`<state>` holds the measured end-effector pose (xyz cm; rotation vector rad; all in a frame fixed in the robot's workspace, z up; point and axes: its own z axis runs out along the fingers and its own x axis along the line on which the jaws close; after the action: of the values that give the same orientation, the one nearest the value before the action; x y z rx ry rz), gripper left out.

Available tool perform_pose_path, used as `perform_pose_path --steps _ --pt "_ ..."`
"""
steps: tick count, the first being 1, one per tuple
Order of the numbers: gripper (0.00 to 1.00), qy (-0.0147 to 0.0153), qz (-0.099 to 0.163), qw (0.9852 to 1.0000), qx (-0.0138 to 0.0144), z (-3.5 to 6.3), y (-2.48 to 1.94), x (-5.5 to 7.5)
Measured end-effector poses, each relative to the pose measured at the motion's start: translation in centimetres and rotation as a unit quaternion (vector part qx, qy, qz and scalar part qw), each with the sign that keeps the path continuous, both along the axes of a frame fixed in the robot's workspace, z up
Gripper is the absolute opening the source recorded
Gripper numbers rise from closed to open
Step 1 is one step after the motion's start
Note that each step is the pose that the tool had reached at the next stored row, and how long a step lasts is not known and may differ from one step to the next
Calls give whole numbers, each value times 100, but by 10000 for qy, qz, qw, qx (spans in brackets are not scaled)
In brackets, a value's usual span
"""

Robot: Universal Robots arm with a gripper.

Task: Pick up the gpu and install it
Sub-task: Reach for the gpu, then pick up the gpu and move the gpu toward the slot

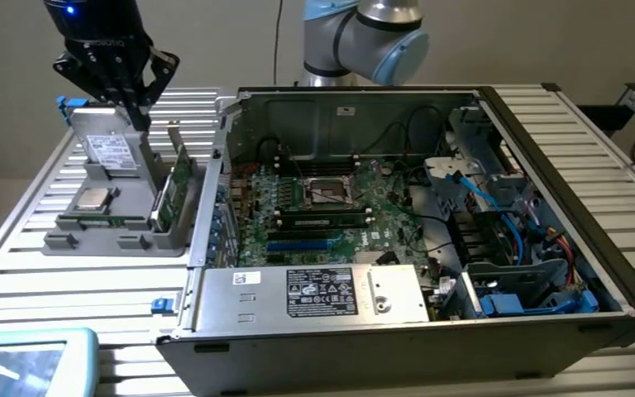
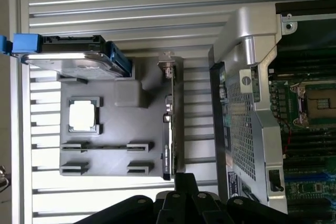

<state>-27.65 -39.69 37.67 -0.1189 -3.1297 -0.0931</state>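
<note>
In the upper left of the exterior view, the black multi-link gripper [image 1: 141,118] hangs with its fingers pressed together into one point, holding nothing. It is above the grey moulded plastic parts holder [image 1: 86,240], which rests on the slatted metal table [image 1: 31,273]. The gpu, a thin green-and-black card with a silver metal end bracket [image 1: 174,188], stands on edge in the slot along the holder's side nearest the open black-and-silver computer case [image 1: 406,331], clear of the fingertips. In the wrist view the closed gripper [image 2: 184,181] sits over one end of the gpu [image 2: 169,129], seen edge-on. A silvery boxy drive with a white label [image 1: 112,153] leans in the holder, and a square silver processor chip [image 1: 95,197] lies flat just beside it.
</note>
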Motion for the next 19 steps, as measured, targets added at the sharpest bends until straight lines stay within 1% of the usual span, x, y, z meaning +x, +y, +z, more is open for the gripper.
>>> perform_pose_path --steps 2,7,8,9,17,18,19 --pt "11 0 0 10000 0 -2 29 -9" --pt "11 0 0 10000 0 -3 165 -14" --pt "11 0 0 10000 1 -4 186 -14" --pt "11 1 0 10000 0 -3 193 -14" --pt "11 0 0 10000 0 -3 193 -14" --pt "12 0 0 10000 0 -3 193 -14" --pt "18 0 0 10000 0 -3 193 -14"
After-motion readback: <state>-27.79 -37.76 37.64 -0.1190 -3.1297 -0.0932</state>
